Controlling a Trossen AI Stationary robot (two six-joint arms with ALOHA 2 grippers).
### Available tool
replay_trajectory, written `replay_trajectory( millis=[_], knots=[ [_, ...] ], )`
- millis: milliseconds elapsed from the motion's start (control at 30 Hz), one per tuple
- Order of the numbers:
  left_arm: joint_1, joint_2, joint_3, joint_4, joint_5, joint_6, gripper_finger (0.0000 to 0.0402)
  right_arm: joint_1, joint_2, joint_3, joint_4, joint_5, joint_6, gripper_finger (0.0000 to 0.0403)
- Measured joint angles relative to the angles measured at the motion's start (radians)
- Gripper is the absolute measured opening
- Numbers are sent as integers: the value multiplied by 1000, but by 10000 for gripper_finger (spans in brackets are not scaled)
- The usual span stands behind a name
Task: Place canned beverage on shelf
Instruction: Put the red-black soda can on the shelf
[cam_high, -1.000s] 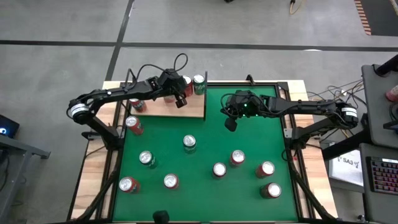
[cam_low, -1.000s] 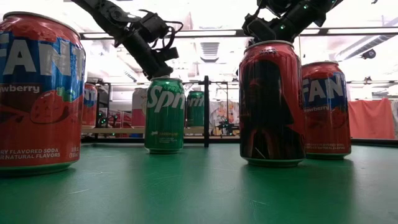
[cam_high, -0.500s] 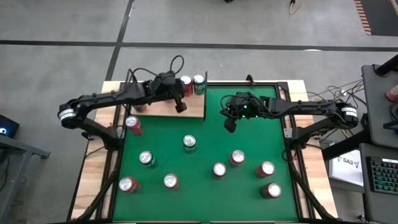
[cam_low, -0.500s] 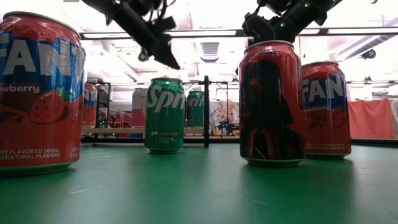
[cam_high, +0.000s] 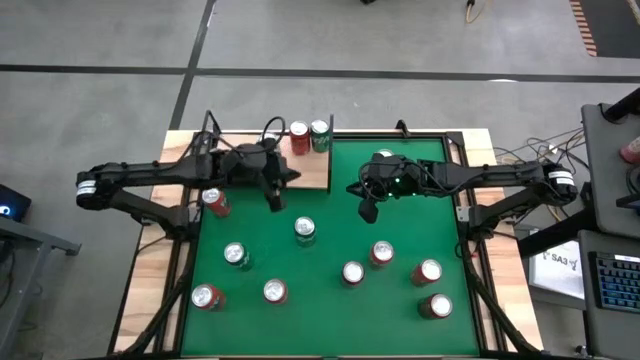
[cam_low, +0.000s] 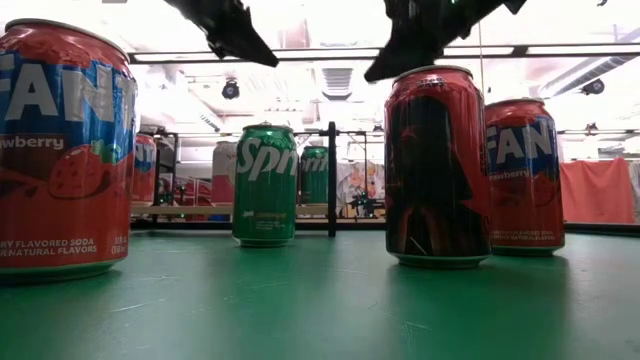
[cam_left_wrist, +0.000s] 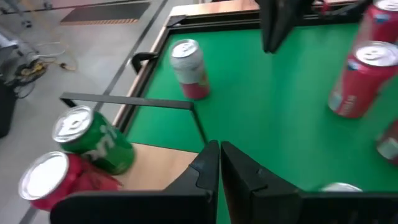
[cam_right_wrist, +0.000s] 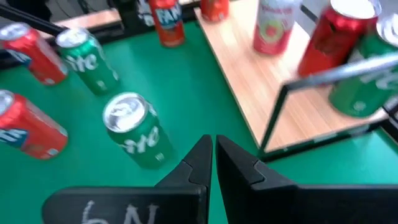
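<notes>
Green table (cam_high: 400, 230), cans scattered; shelf (cam_high: 305, 172) at far-left corner holds four cans. Left gripper (cam_high: 277, 195) at shelf's front edge, right gripper (cam_high: 366, 210) beside shelf: fingers closed, empty. You're between placements; next, open over green can (cam_high: 305, 230).

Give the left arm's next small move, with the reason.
Probably open the left claw and lower it toward the green can nearest it. The claw is shut and empty, hovering by the shelf edge, and that can stands on the felt.
</notes>
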Motion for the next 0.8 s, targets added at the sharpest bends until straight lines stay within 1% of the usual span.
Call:
replay_trajectory(
  millis=[133,167,233,333,367,400,533,633,800],
  knots=[
    [-34,-24,-24,-26,-4,-18,0,12,7,36,0,9,-3,12],
    [-37,-29,-31,-25,-18,-9,0,12,10,45,0,16,-5,12],
    [-36,-34,-49,-22,-83,26,0,12,22,61,-7,25,-7,12],
    [-3,-22,-71,-19,-219,115,0,12,35,77,-16,26,-17,12],
    [19,-11,-71,-10,-226,144,0,12,37,84,-18,26,-21,12],
    [47,5,-69,-3,-218,174,0,12,40,91,-19,26,-22,12],
    [182,89,-41,14,-117,237,0,12,40,105,-47,25,-23,12],
    [272,158,-12,13,-84,264,0,12,39,105,-57,26,-23,12],
    [356,246,33,17,-14,284,0,11,42,105,-89,26,-26,12]
  ],
)
